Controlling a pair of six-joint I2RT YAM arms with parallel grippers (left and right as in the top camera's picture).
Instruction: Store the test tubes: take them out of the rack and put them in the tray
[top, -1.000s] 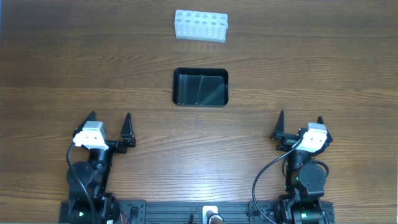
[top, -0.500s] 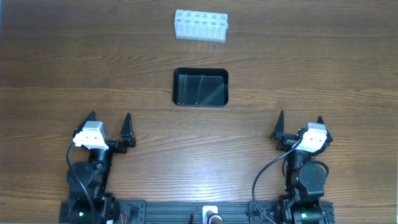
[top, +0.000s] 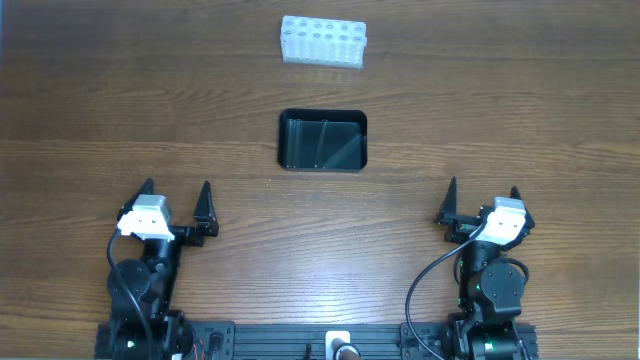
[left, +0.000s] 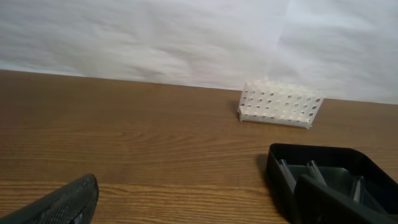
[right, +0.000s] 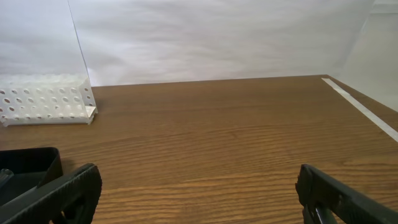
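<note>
Left hand (top: 177, 185), right hand (top: 483, 186) (both spread) face tray (top: 281, 140).

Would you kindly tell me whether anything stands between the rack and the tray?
Nothing visible does. Only a strip of bare wooden table separates the rack from the tray.

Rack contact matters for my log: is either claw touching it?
No, the rack stands far from the left claw and right claw, with the tray between.
</note>
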